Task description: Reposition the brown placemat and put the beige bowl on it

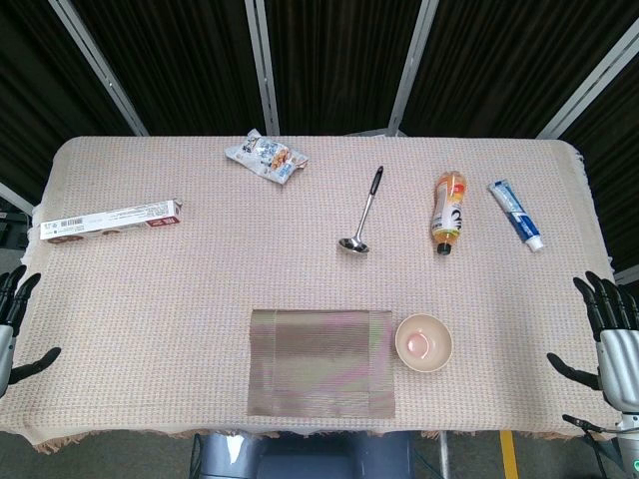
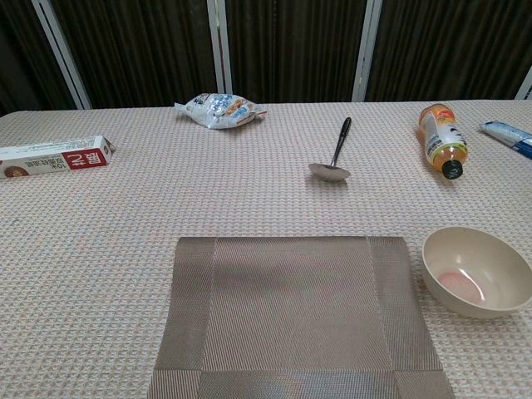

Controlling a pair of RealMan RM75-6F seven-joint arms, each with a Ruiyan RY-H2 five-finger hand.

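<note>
Brown and finely ribbed, the placemat (image 1: 320, 362) lies flat on the worktop (image 1: 200, 289) at its near edge, roughly midway between the two robot hands. The beige bowl (image 1: 424, 342) stands upright just beside the placemat's right edge, apart from it by a narrow strip of cloth, and shows a pinkish patch inside.

Well to the left of the placemat, the left robot hand (image 1: 15, 334) hangs at the worktop's near left corner with its fingers spread and nothing in them. Well to the right of the placemat, past the bowl, the right robot hand (image 1: 609, 339) hangs at the near right corner, likewise released, fingers apart and holding nothing. Neither touches the placemat or the bowl; the bowl sits nearer the right one. The chest view shows neither of them.

Beyond the placemat, toward the far side, a metal ladle (image 1: 363, 213) lies with its black handle pointing away. Right of the ladle lie an orange drink bottle (image 1: 449, 212) on its side and a blue-and-white tube (image 1: 516, 214). Beyond the placemat and a little left lies a snack packet (image 1: 266, 157), and far to its left a long red-and-white box (image 1: 110, 221).
</note>
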